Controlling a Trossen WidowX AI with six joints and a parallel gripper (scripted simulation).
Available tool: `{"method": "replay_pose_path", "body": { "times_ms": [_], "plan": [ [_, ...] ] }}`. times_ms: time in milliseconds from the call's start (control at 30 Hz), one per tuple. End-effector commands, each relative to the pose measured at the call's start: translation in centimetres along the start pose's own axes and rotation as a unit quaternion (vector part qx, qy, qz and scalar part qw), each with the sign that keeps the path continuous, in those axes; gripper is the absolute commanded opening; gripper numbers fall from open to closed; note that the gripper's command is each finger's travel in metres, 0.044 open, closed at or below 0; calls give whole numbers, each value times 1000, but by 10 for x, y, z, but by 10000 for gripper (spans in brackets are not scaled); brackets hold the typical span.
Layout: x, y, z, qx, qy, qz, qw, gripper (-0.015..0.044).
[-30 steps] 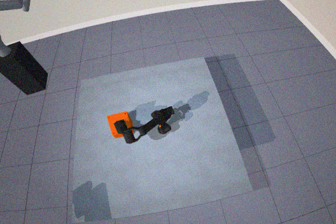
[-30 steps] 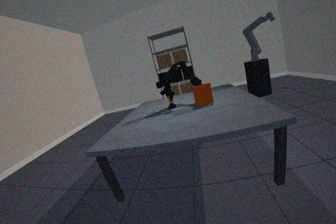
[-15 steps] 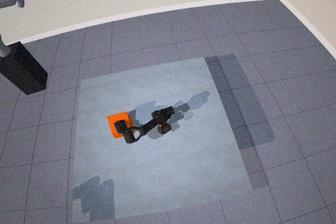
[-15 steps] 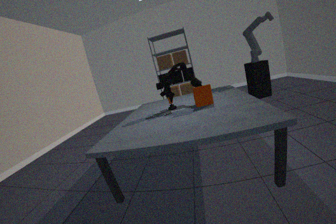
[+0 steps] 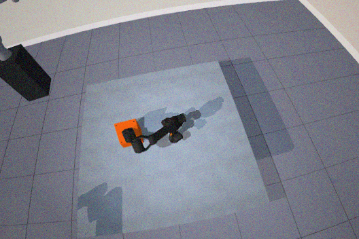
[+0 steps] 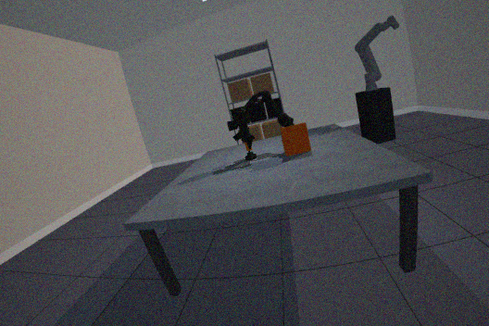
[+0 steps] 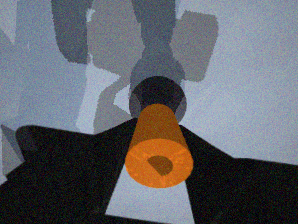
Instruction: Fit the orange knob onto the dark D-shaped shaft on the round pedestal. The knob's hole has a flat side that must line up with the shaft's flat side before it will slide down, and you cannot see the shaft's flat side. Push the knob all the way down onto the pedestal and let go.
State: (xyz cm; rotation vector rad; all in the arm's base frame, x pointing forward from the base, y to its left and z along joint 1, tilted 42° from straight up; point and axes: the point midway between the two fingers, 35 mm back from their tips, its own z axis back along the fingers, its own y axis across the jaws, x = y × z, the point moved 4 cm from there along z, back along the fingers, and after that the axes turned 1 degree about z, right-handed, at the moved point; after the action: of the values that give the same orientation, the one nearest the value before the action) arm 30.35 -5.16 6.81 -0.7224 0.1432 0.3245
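The orange knob is a tapered upright piece. Its near end shows a dark D-shaped recess in the wrist view. My gripper is shut on the knob, with a black finger on each side. The dark round pedestal stands on the table, and the knob's far end overlaps it in the wrist view. In the exterior view the knob is right above the pedestal. The shaft is hidden, and I cannot tell how far the knob is down on it.
An orange block stands on the pale blue-grey table beside the arm's base. Shadows of the arm fall around the pedestal. A black stand with a grey arm and a shelf are beyond the table.
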Motion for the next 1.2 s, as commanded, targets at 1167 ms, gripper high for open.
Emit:
{"method": "replay_pose_path", "body": {
  "times_ms": [1167],
  "plan": [
    [-2, 1, 3, -2, -2, 44, 999, 0]
  ]
}}
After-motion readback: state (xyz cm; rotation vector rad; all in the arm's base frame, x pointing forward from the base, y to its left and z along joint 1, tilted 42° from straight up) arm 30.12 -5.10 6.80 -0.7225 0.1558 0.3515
